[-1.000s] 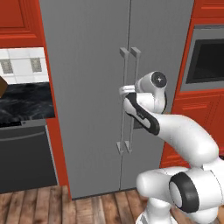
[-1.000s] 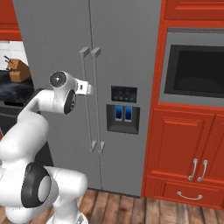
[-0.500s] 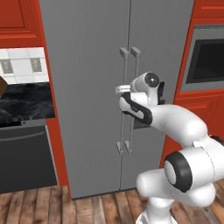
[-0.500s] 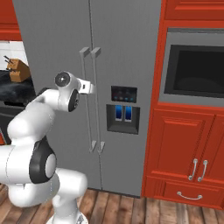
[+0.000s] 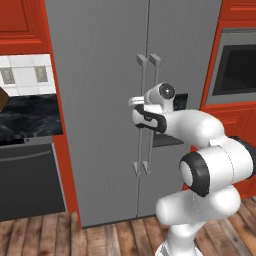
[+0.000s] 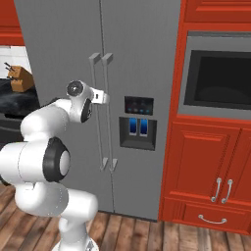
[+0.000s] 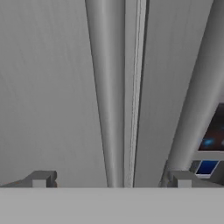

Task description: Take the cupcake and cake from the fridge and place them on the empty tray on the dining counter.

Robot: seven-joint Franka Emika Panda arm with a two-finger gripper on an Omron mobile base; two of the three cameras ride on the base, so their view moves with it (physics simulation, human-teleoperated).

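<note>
The fridge stands shut, a tall grey double-door unit. Its two long vertical bar handles run side by side along the centre seam, and the dispenser panel with its blue-lit recess sits on the door at 3 o'clock of them in the right base view.

The gripper is right up at the handles, about mid-height of the doors. In the hand view its two fingertips stand wide apart, with one handle bar and the door seam running up between them toward 12 o'clock and the second bar rising close by the other tip at about 1 o'clock. The jaws are spread as far as they go and clasp nothing; whether a tip touches a bar cannot be told.

The arm rises from the base, bends at a bulky elbow and reaches level toward the doors, wrist turned so the hand faces the seam.

At 9 o'clock of the fridge in the left base view lie a black marble wall counter and a dark oven front below it. At 3 o'clock in the right base view, a built-in microwave sits in red cabinets. The floor is wood plank.
</note>
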